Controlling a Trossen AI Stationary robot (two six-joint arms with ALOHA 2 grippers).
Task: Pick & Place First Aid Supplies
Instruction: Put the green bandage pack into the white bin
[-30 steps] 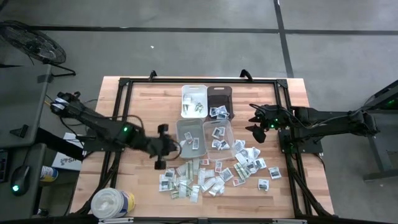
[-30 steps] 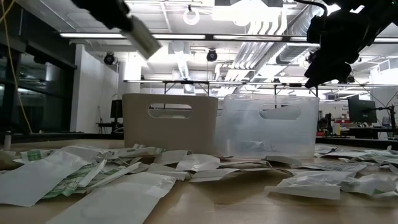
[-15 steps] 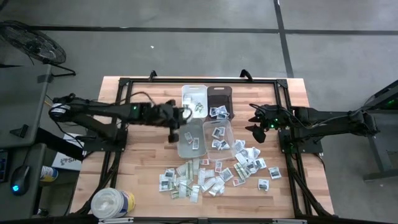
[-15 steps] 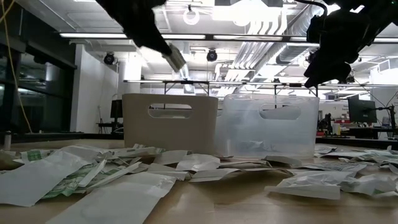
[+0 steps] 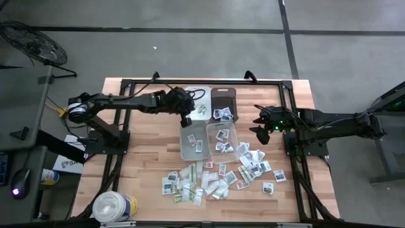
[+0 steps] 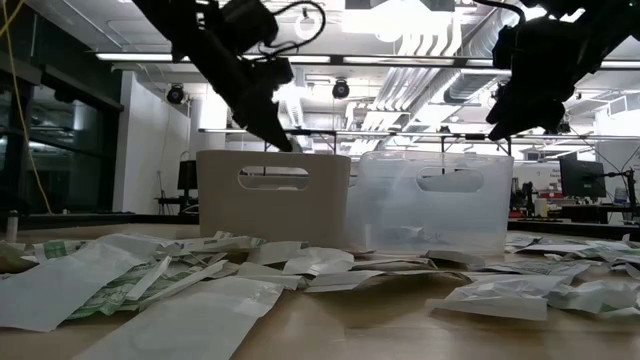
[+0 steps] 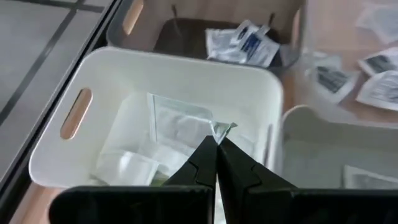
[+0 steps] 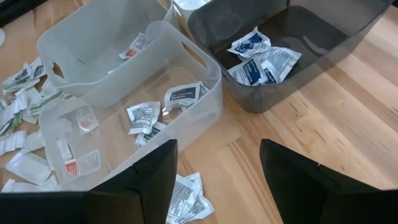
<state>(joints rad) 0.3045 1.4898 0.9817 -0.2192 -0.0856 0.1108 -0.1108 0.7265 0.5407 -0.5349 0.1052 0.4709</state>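
Observation:
My left gripper (image 7: 216, 146) is shut on one small pale packet (image 7: 222, 129) and hangs over the white bin (image 5: 197, 101), which holds a few packets (image 7: 180, 124). It shows in the high view (image 5: 186, 118) and in the low view (image 6: 272, 128). The loose first aid packets (image 5: 215, 177) lie flat on the wood near the table's near edge. My right gripper (image 8: 217, 177) is open, empty and raised (image 5: 261, 131), right of the clear bin (image 8: 130, 106) and the dark bin (image 8: 280, 50). My left gripper pinches the packet between its two fingertips; only a crumpled corner (image 7: 224, 128) sticks out past the tips, and the fingers hide the rest. The fingers slant downward toward the white bin. The packet is lifted clear, above the bin's inside.
Four bins stand together mid-table: white (image 7: 186, 68) and dark (image 5: 223, 101) at the far side, two clear ones (image 5: 193, 140) (image 5: 221, 136) nearer. A big white tub (image 5: 114, 206) sits at the near left corner. Bare wood lies left of the bins.
My left gripper has travelled from beside the left clear bin, near the pile, toward the table's far edge and right, ending above the white bin. It has stayed shut on the packet and has turned about as the arm swung.

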